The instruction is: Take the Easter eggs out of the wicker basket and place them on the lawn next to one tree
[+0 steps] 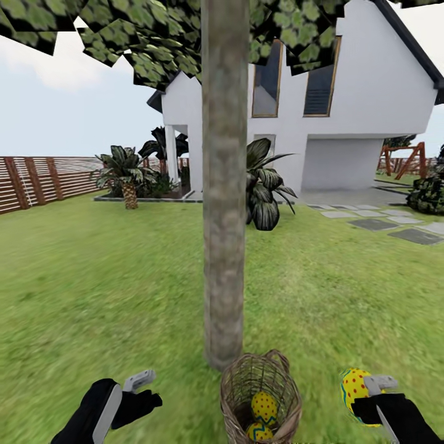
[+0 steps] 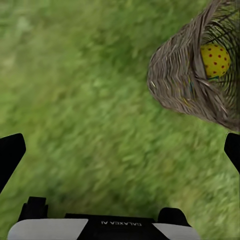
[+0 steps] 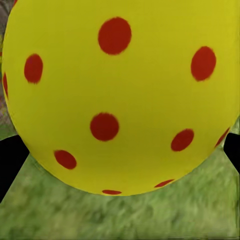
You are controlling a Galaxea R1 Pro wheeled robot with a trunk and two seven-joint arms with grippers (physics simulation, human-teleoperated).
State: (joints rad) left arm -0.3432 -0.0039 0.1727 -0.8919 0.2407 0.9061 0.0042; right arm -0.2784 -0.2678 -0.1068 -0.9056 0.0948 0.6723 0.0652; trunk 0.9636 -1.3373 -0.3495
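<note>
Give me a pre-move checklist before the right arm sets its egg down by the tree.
1. Egg held in the right gripper: ok, the held egg sits between the fingers.
2. Tree close by: ok, the trunk stands just behind the wicker basket.
3. Free lawn to the right of the trunk for the drop: ok, bare grass there.
4. Left gripper free for the next pick: ok, open and holding nothing, over grass to the left of the basket.
5. Basket emptied: not ok, two eggs lie inside.
6. Height of the held egg above the grass: cannot tell.
</note>
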